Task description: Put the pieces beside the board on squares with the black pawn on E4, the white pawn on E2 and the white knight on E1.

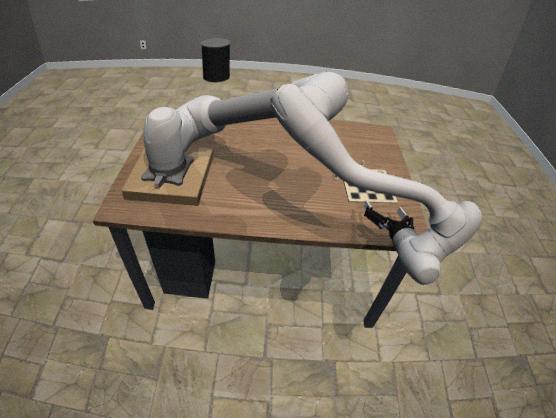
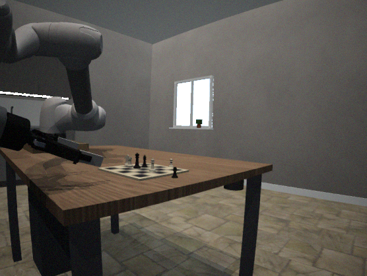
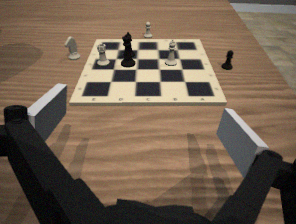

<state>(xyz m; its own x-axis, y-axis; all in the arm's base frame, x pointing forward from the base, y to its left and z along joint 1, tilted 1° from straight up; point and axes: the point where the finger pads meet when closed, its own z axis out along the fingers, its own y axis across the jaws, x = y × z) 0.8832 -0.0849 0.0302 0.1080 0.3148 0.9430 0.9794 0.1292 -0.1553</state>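
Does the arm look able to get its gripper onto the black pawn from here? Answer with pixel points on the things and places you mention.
Probably yes: the gripper (image 1: 385, 210) (image 3: 145, 110) is open, and the black pawn (image 2: 175, 172) (image 3: 228, 60) stands upright beside the board (image 2: 140, 178) (image 3: 148, 103), with no piece crowding it.

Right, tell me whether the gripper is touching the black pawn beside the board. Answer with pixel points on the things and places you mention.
Apart. The wrist view shows bare tabletop between the open gripper (image 1: 385, 207) (image 3: 145, 125) and the black pawn (image 2: 175, 173) (image 3: 228, 60), which stands beyond the fingertips.

Plain room you're working in, kind unclear, perhaps a lab, stone-tiled floor (image 1: 240, 330) (image 2: 204, 214), grey walls (image 1: 350, 35) (image 2: 280, 99), window (image 2: 183, 103) with potted plant (image 2: 199, 122) on sill, robot arm (image 1: 320, 130) (image 2: 66, 39) mounted at wooden table (image 1: 240, 200) (image 2: 115, 191).
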